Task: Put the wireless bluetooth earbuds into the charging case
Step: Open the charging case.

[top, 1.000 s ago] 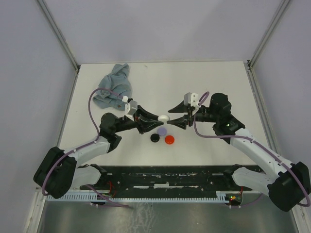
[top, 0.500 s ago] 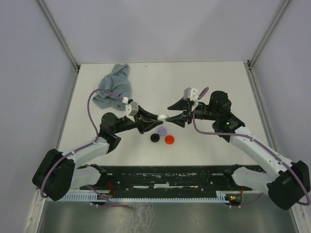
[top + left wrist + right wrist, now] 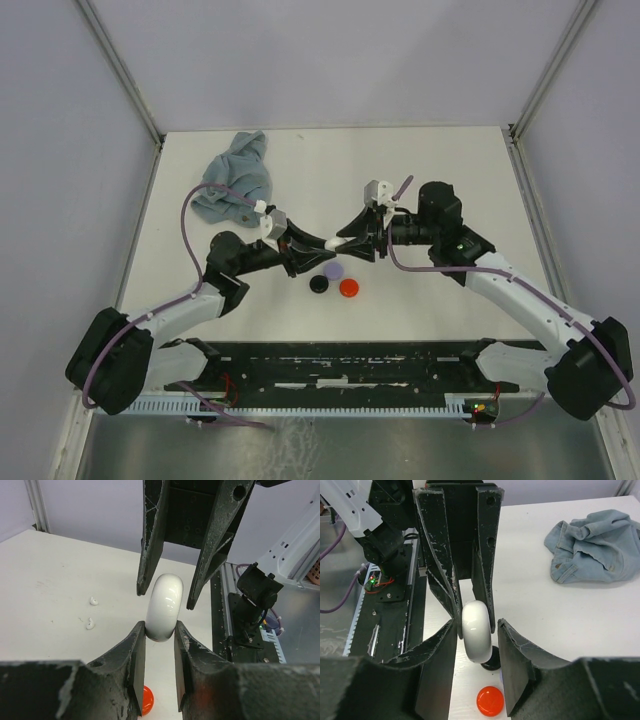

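The white charging case (image 3: 164, 607) is held edge-on above the middle of the surface (image 3: 470, 170), with the left fingers (image 3: 132, 655) clamped on it. The right fingers (image 3: 520, 650) stand apart, flanking the case with narrow gaps. Two tiny white earbuds (image 3: 90, 625) lie right of the middle, under the right gripper. A lavender disc (image 3: 333, 270), black disc (image 3: 319, 284) and red disc (image 3: 349, 288) sit nearer the near edge. A denim cloth (image 3: 235, 175) fills the far-left corner. Bare surface stretches toward the far-right corner.
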`<action>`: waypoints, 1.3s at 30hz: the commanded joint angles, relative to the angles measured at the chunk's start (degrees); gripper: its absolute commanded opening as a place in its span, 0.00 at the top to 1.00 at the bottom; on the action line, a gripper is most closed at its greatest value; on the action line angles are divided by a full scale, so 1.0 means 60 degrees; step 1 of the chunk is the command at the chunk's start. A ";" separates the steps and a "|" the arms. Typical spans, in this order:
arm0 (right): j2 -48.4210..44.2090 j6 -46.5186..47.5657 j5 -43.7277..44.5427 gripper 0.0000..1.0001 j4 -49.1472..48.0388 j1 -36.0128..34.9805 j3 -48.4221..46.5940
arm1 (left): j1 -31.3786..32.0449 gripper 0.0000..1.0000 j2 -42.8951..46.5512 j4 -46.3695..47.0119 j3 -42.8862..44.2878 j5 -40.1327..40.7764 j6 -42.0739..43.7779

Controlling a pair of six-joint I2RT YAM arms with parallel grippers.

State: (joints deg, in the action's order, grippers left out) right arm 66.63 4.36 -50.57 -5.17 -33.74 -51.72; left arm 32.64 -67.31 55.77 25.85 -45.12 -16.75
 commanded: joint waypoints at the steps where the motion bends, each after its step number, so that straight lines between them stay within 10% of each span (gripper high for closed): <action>1: 0.0067 0.0117 -0.0374 0.54 0.0299 -0.0089 -0.0547 | 0.0047 0.97 0.0264 0.0274 0.0164 0.0122 0.0580; 8: 0.0143 0.0220 -0.0279 0.72 0.0571 -0.0124 -0.0687 | 0.0063 0.94 0.0289 0.0272 0.0153 0.0080 0.0567; 20: 0.0121 -0.0230 -0.0168 0.87 0.0048 -0.0215 -0.0725 | 0.0163 0.58 0.0186 0.0243 0.0154 0.0079 0.0551; 39: 0.0219 -0.0258 0.0132 0.87 -0.0010 -0.0370 -0.0718 | 0.0244 0.60 0.0181 0.0637 0.0159 0.0105 0.0258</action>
State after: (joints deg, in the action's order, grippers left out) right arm 67.59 3.25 -50.35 -2.61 -35.53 -53.45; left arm 33.65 -66.74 55.94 25.85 -45.12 -16.78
